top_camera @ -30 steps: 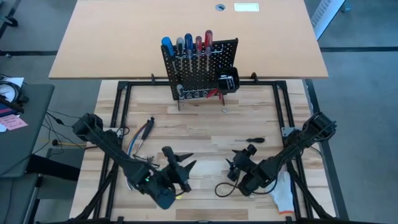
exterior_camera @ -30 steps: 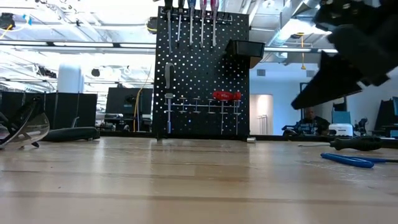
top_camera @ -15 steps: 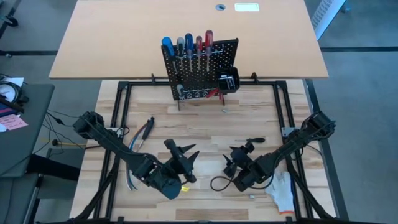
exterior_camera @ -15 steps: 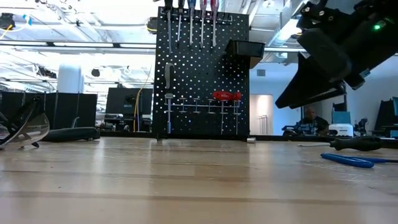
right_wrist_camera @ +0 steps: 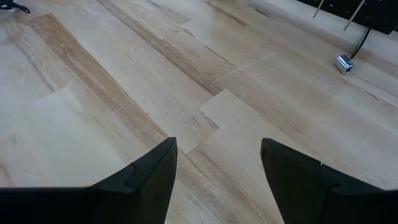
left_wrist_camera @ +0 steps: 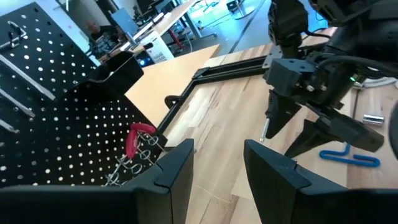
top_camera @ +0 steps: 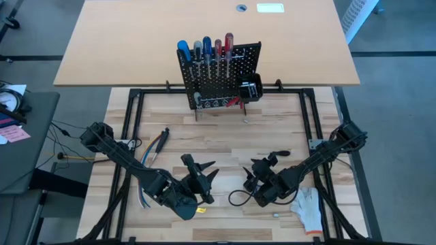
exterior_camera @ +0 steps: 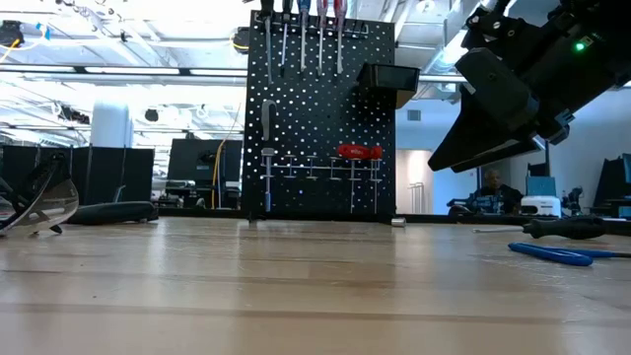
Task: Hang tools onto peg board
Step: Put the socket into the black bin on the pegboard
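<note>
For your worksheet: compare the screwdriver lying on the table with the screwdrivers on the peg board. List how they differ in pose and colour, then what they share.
1. The loose black screwdriver lies flat on the table; the hung screwdrivers stand in a row along the top of the peg board.
2. Its handle is black; theirs are blue, grey and red.

Shared: neither hand holds any of them.
</note>
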`<state>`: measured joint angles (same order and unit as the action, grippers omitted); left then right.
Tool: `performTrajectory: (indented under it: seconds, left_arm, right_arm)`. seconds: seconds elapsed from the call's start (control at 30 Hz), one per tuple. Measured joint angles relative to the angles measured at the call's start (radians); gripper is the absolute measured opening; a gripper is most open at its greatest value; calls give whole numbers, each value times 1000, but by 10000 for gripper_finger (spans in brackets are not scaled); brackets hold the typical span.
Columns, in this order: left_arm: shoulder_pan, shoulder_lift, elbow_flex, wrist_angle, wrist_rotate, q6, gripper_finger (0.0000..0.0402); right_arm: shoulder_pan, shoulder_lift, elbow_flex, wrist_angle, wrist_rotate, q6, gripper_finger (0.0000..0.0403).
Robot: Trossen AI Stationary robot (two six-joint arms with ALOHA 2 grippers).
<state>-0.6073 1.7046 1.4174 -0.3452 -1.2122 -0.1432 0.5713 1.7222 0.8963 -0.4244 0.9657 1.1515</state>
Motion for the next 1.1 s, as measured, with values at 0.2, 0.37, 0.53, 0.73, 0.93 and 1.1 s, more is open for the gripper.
performTrajectory:
  seconds: [0.2, 0.37, 0.53, 0.73, 0.93, 1.1]
  left_arm:
    - [2, 0, 0, 13, 0, 56, 136]
    - [-4, 0, 1, 34, -1, 71, 136]
    - [-4, 0, 1, 74, -1, 96, 136]
    - [-4, 0, 1, 72, -1, 120, 136]
    - [-5, -15, 1, 76, -2, 163, 136]
    - [-5, -18, 1, 84, -1, 185, 136]
  right_arm:
    - [0, 0, 0, 0, 0, 0, 240]
    - [0, 0, 0, 0, 0, 0, 240]
    - [0, 0, 0, 0, 0, 0, 240]
    - [0, 0, 0, 0, 0, 0, 240]
    - [0, 0, 0, 1, 0, 0, 240]
    - [0, 0, 0, 2, 0, 0, 240]
